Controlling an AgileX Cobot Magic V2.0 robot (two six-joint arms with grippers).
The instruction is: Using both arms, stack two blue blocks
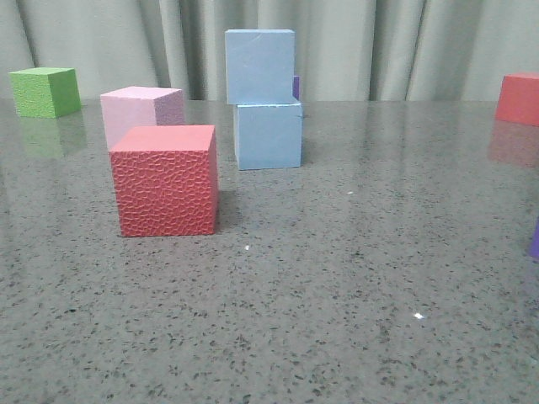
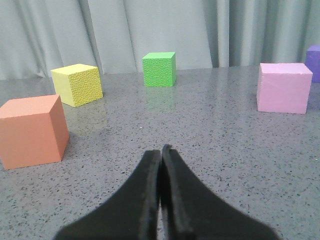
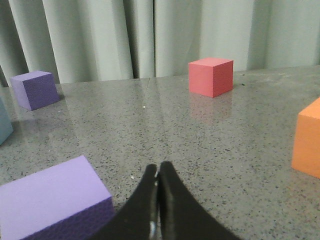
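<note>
In the front view two pale sky-blue cubes stand stacked at the middle back of the table: the upper blue block (image 1: 259,66) rests on the lower blue block (image 1: 268,135), set slightly to the left of it. No gripper shows in the front view. My left gripper (image 2: 161,150) is shut and empty, low over bare table. My right gripper (image 3: 158,168) is shut and empty, beside a purple cube (image 3: 50,200). A sliver of one blue block (image 3: 4,127) shows at the edge of the right wrist view.
A red textured cube (image 1: 165,179) stands front left of the stack, a pale pink cube (image 1: 139,114) behind it, a green cube (image 1: 45,92) far left, a red cube (image 1: 518,98) far right. The left wrist view shows orange (image 2: 31,131), yellow (image 2: 77,84), green (image 2: 159,69) and pink (image 2: 283,87) cubes.
</note>
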